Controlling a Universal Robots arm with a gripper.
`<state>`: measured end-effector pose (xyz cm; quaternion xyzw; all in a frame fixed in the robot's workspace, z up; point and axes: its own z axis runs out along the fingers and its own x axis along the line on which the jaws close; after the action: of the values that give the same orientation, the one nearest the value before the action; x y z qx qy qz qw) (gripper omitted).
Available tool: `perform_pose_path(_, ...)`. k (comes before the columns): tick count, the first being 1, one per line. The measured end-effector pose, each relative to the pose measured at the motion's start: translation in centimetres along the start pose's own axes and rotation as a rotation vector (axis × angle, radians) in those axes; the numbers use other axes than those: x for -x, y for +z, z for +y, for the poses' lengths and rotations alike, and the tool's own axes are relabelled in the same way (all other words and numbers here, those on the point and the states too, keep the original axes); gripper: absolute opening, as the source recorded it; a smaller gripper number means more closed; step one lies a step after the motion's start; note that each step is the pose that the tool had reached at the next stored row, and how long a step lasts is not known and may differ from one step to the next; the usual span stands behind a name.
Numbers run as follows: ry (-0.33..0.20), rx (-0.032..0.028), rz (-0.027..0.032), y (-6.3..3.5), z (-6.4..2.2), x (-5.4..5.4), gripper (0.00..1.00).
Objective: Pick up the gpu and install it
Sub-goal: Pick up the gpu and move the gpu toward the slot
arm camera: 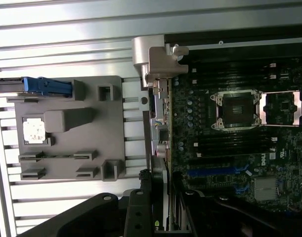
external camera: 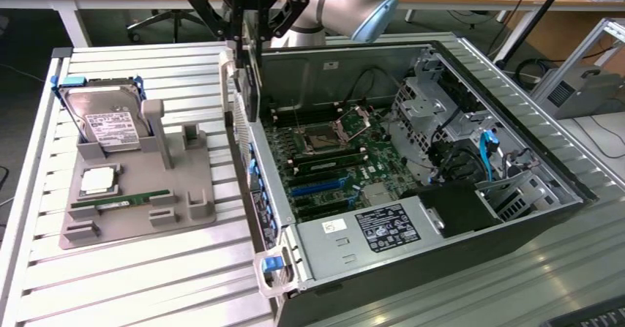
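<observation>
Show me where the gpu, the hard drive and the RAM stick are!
gpu [external camera: 250, 85]: exterior view, on the middle of its dark edge.
hard drive [external camera: 110, 128]: exterior view, on its white label.
RAM stick [external camera: 122, 201]: exterior view, on the middle of its green strip.

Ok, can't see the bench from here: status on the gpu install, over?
Gripper shut on gpu. Gpu upright over case wall, not in a slot. Case wall close beneath it.
</observation>
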<state>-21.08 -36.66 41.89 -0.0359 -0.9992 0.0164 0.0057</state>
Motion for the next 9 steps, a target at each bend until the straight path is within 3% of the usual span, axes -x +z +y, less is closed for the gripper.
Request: perform_pose_path(9,0.0,0.0001,0.0,0.06,0.02,0.26,0.27)
